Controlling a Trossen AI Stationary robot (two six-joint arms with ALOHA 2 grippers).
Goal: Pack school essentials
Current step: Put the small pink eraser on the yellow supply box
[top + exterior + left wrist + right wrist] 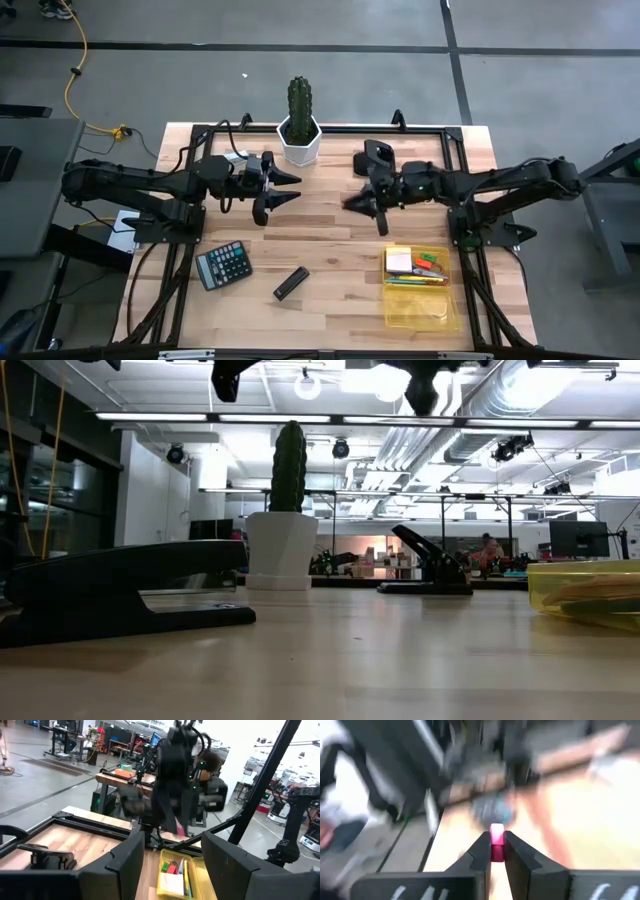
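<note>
I see the right gripper (493,851) clenched on a small pink item (496,840) at center frame, above the bare middle of the table; left gripper (283,191) hangs released.

cactus pot (299,143) rear centre | calculator (223,265) left of stapler (291,283) | tray (440,310) front right

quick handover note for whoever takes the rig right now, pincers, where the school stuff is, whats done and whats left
Left pincer: open, empty, raised over the table near the potted cactus.
Right pincer: shut on a small pink item, in the air mid-table; what the item is cannot be told.
Yellow tray: at the front right; already holds a sticky-note pad and several pens.
Left: drop the pink item into the tray.
The calculator and black stapler lie at the front left, outside the tray.
</note>
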